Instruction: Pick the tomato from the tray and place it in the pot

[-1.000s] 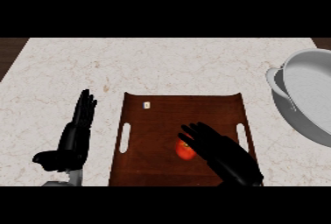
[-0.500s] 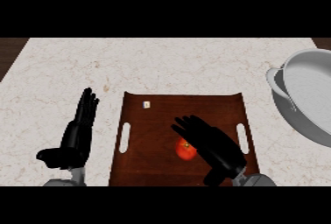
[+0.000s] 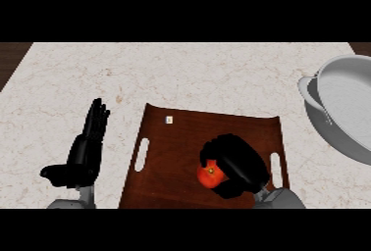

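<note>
Now the right hand (image 3: pixel 235 164), spread flat over the tray a moment ago, is curling its fingers round the one tomato (image 3: pixel 210 176), which is still sitting on the single brown tray (image 3: pixel 174 147). One grey pot (image 3: pixel 340 112) is standing at the right edge. Meanwhile the left hand (image 3: pixel 83 152) is resting open beside the tray, fingers straight.

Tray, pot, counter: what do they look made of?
Tray: looks like dark reddish-brown wood, matte, with cut-out handle slots on its sides. Pot: probably metal, light grey with a smooth, softly shaded wall and rim. Counter: seems stone, marble-like, off-white with faint tan speckles and veins.
</note>
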